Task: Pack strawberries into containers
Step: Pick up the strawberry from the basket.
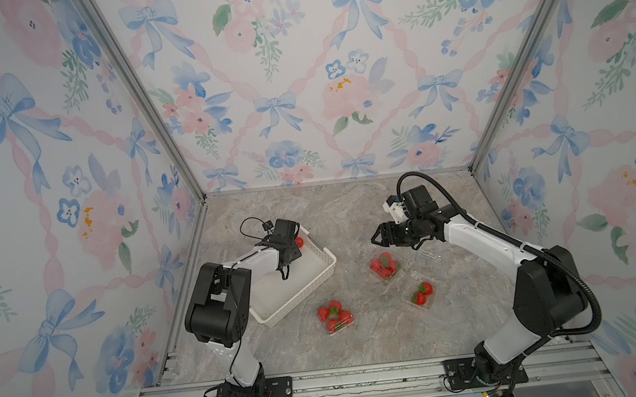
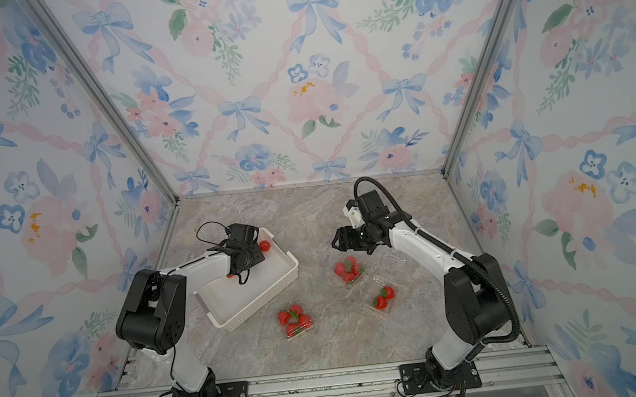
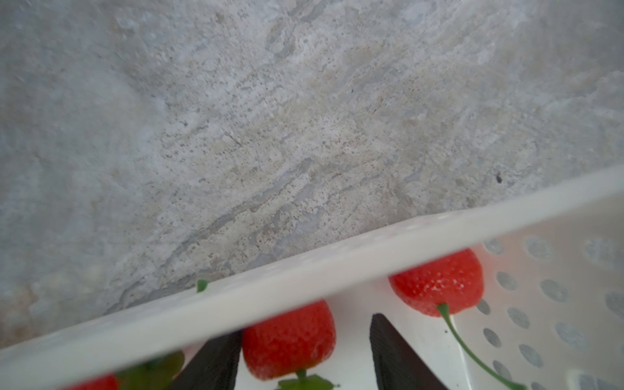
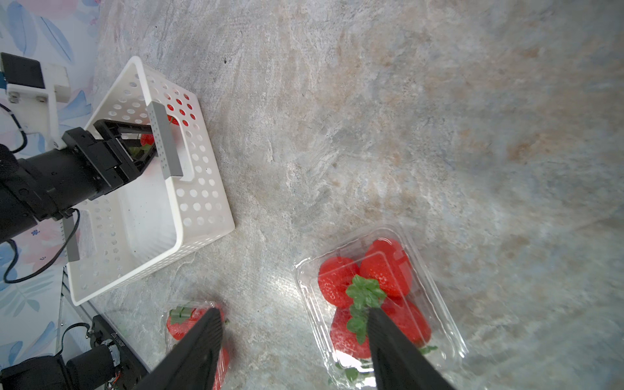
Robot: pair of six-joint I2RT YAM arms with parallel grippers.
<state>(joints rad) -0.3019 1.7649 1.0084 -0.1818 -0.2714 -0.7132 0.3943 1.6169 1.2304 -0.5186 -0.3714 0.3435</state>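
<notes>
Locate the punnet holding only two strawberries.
In a top view the two-berry punnet sits on the right side, close beside the right arm, just nearer the front edge than a full punnet.

Nothing legible anywhere (tiny print on an arm base (image 4: 115, 340) is blurred).

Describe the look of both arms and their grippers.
Both arms share white link shells and black joint housings. The left arm carries a thin black cable looping at its wrist; the right arm wears a black corrugated hose and a white wrist bracket. The left gripper and right gripper are black with tapered fingers.
</notes>
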